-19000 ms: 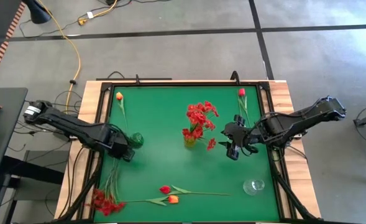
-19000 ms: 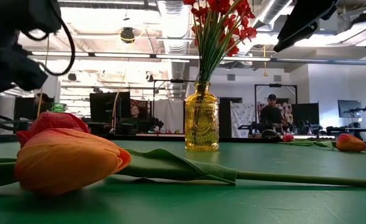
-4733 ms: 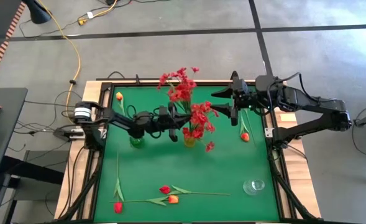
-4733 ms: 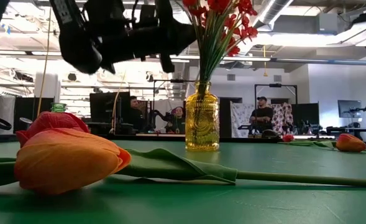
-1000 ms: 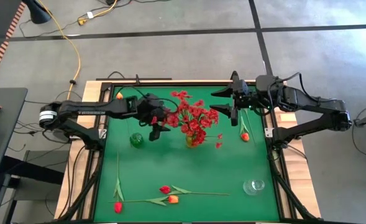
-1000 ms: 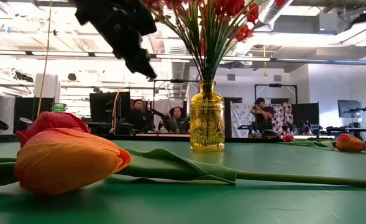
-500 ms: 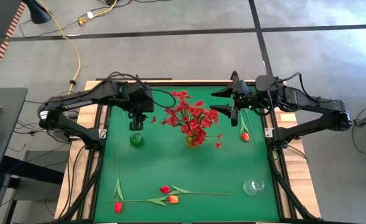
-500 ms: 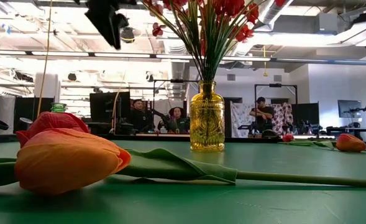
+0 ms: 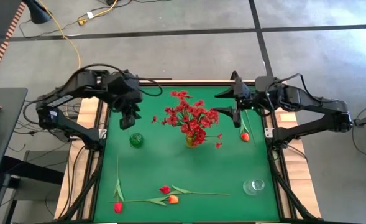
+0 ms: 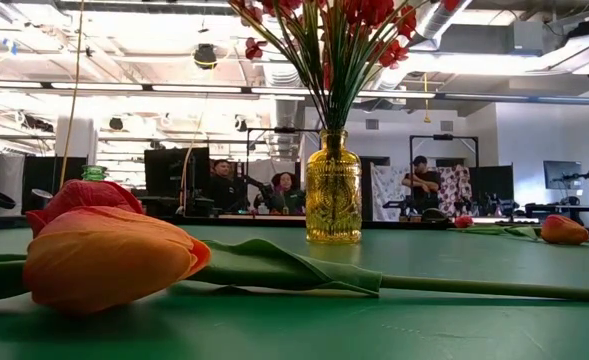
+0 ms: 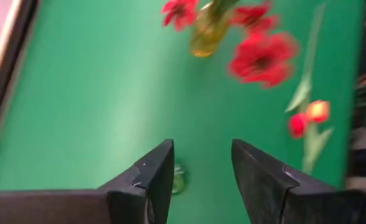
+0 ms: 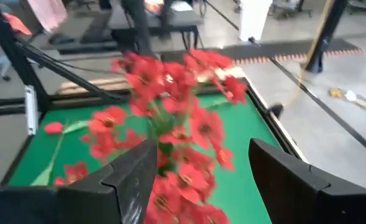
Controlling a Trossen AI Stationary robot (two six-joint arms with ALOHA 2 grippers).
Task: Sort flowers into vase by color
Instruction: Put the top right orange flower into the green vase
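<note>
I have the left gripper [image 9: 127,120] near the desk's [image 9: 170,162] far left edge, above the green mat; its fingers [image 11: 151,177] stand apart with nothing between them. The right gripper [image 9: 235,107] hangs near the far right edge, spread wide and empty, facing the red blossoms [image 9: 191,118].

Those blossoms fill the yellow vase [image 10: 333,195] at mid-desk, spreading well beyond its rim. A small green vase [image 9: 136,140] stands just nearer than the left gripper, with open mat between it and the yellow one. A clear glass vase [image 9: 254,186] sits toward the near right corner.

Loose flowers: a red-pink bud [image 9: 245,136] beside the right rail, a red tulip [image 9: 117,206] by the near left corner, and a red bud [image 9: 164,189] with an orange tulip [image 9: 173,200] along the near edge. The middle strip of mat lies free.

Beyond the desk, people [image 10: 219,180] sit among monitors under ceiling ducts.
</note>
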